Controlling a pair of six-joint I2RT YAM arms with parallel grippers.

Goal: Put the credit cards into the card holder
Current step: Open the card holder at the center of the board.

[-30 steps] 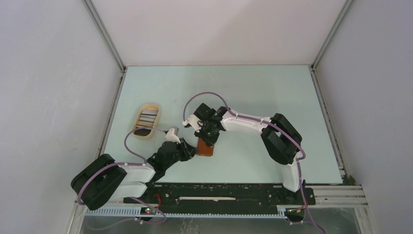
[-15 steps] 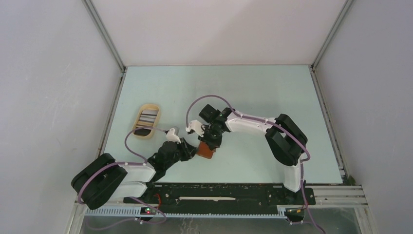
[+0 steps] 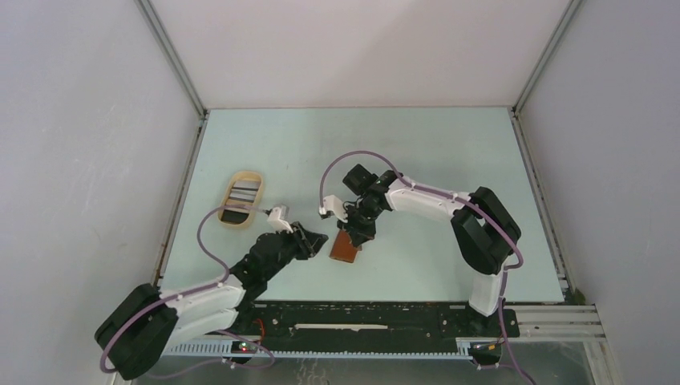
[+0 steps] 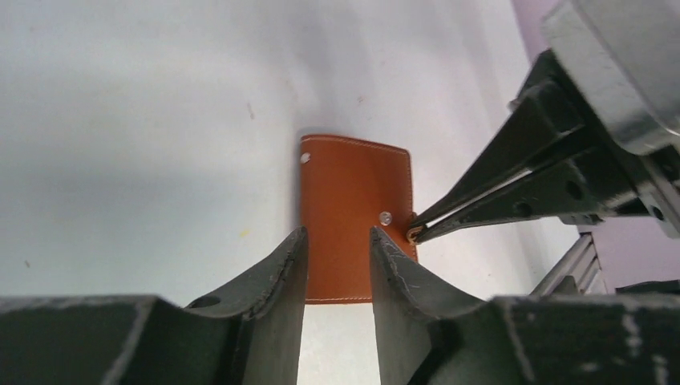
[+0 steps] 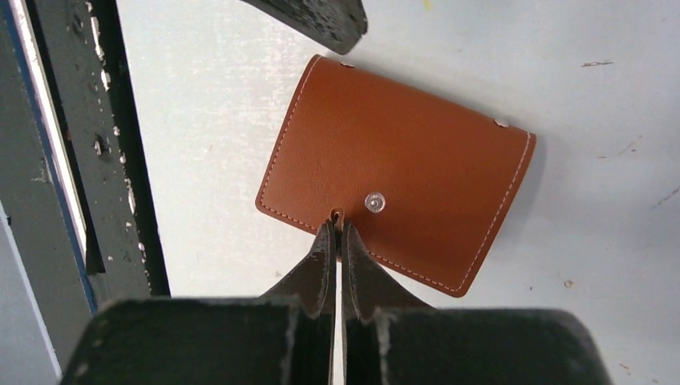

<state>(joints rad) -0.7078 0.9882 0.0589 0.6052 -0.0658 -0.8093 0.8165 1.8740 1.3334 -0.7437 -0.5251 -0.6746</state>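
Note:
The card holder (image 3: 346, 249), a closed reddish-brown wallet, lies flat on the table near the front middle. My right gripper (image 5: 337, 226) is shut on the small clasp tab at the card holder's (image 5: 401, 164) long edge, beside a metal snap. My left gripper (image 4: 337, 235) is open just left of the card holder (image 4: 353, 192), with nothing pinched between its fingers. The right gripper's fingertips (image 4: 433, 218) show at the wallet's right edge. The credit cards (image 3: 242, 194) sit on edge in an oval tan tray (image 3: 243, 173) at the left.
The black rail (image 5: 128, 160) at the table's near edge runs close to the card holder. The left arm (image 3: 200, 297) stretches from the front left. The enclosure walls (image 3: 96, 160) bound the table.
My right gripper has shut on the clasp tab and moved slightly right and nearer, shifting the card holder a little. My left arm has risen a little, its jaws a bit wider.

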